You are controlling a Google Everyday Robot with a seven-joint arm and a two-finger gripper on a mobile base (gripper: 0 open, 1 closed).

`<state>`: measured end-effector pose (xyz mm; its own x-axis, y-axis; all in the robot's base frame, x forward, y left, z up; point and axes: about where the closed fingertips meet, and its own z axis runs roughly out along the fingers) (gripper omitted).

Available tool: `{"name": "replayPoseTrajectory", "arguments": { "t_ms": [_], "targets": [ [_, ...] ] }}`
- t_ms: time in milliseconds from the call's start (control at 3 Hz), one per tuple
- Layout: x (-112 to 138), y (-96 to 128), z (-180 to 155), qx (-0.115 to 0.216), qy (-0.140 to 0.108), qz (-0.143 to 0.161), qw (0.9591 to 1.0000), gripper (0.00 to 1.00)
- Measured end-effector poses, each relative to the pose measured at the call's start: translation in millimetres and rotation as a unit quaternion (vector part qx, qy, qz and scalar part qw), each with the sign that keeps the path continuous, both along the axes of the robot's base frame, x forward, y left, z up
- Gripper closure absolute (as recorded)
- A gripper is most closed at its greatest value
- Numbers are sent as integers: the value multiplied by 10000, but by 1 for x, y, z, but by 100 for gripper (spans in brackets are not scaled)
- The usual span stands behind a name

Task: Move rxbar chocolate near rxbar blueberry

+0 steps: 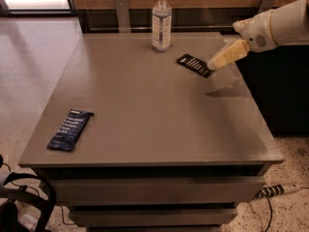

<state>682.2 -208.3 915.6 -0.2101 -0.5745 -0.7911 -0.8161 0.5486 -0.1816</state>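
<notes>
Rxbar chocolate [194, 65]: black wrapper with white text rows, lying flat at the upper right of the frame, far from its target. Other holdings, by descending size:

1. Table [145, 124]: grey top with drawers beneath, filling most of the frame.
2. Arm [280, 25]: white casing, entering from the upper right edge and angled down and left.
3. Water bottle [161, 21]: clear, white cap, upright at the upper centre of the table top, near the black wrapper but apart from it.
4. Gripper [217, 62]: pale yellow, its tip at the right end of the black wrapper. Whether it is spread or closed cannot be told, but it does not touch the bar. Its shadow falls on the table below and to the right, which suggests it is raised off the surface.
5. Rxbar blueberry [70, 129]: navy wrapper, flat at the lower left of the table top, near the front edge.

Progress: judged early. The approach looks nearly complete, and no grasp is evident. The pick-up, the carry across the table top to the lower left, and the set-down beside the navy wrapper all remain.
</notes>
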Motion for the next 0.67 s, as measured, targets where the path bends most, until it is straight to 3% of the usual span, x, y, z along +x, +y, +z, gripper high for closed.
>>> {"name": "replayPoseTrajectory", "arguments": {
  "t_ms": [667],
  "targets": [
    [47,15,-22,112,206,84,9997,0]
  ]
}}
